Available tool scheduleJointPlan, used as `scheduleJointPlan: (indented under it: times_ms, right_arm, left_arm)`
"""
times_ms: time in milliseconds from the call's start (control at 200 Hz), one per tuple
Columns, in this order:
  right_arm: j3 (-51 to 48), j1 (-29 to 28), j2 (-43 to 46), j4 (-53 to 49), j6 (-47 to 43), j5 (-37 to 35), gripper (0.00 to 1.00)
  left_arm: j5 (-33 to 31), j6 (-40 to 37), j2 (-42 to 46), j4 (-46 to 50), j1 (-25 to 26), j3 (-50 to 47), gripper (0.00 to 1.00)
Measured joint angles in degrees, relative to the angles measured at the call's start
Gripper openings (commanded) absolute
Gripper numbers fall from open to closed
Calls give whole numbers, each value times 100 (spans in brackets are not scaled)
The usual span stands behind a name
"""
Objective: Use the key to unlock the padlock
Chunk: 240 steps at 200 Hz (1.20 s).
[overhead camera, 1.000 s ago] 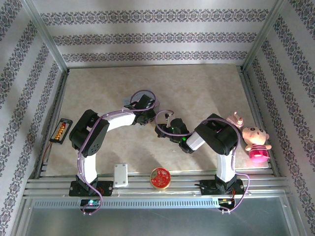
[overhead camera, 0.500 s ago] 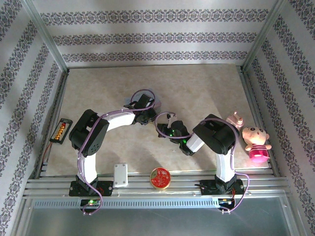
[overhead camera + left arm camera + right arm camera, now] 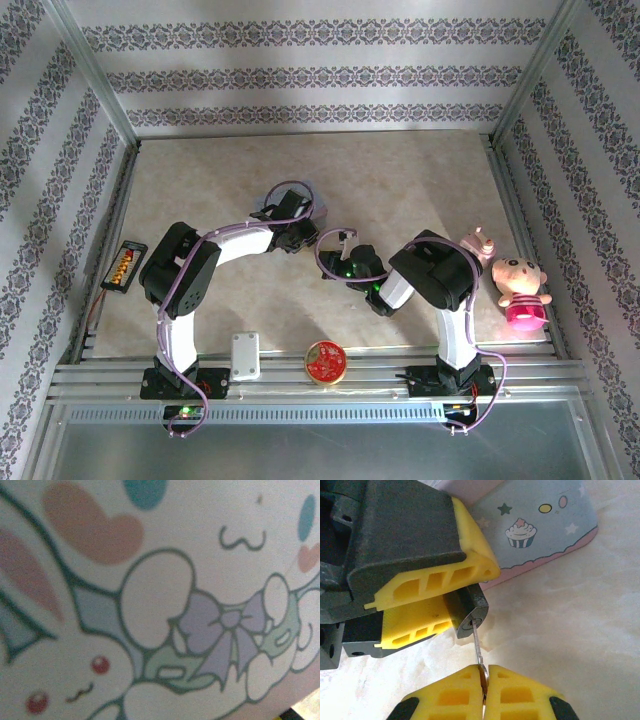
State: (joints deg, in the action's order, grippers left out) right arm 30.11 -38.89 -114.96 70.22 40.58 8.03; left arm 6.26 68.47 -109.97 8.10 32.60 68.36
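Two claws share this job. Your left gripper (image 3: 465, 600) clamps the padlock (image 3: 470, 616) at the middle-left of the right wrist view. Your right gripper (image 3: 483, 690), at bottom centre, pinches the key (image 3: 477, 647) by its head, with the blade tip at the keyhole. That blade looks thin, so a twist off its axis may bend it or slip it from the pinch. The padlock could also rotate in the left grip, or bump the tin (image 3: 545, 525) at upper right.

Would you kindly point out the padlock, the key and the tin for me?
padlock (image 3: 468, 612): right wrist view, on its grey body.
key (image 3: 478, 647): right wrist view, on its thin shaft.
tin (image 3: 545, 530): right wrist view, on its blue printed face.
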Motion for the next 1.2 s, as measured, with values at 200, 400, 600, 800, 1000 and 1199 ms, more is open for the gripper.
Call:
scheduleJointPlan:
  times_ms: [200, 400, 600, 800, 1000, 1199]
  right_arm:
    - [0, 225, -122, 299, 195, 398, 0]
    - [52, 503, -304, 678, 527, 949, 0]
    - [131, 651, -369, 713, 754, 1316, 0]
    - [203, 748, -385, 627, 927, 1567, 0]
    - [286, 767, -291, 238, 1019, 1637, 0]
    - [354, 763, -208, -76, 1091, 1652, 0]
  left_arm:
    - [66, 2, 0, -90, -11, 0, 0]
    - [144, 20, 0, -256, -50, 0, 0]
    - [214, 17, 0, -295, -87, 0, 0]
    - [280, 42, 4, -308, -122, 0, 0]
    - [278, 92, 11, -358, -127, -44, 0]
    - [293, 144, 42, -470, -149, -155, 0]
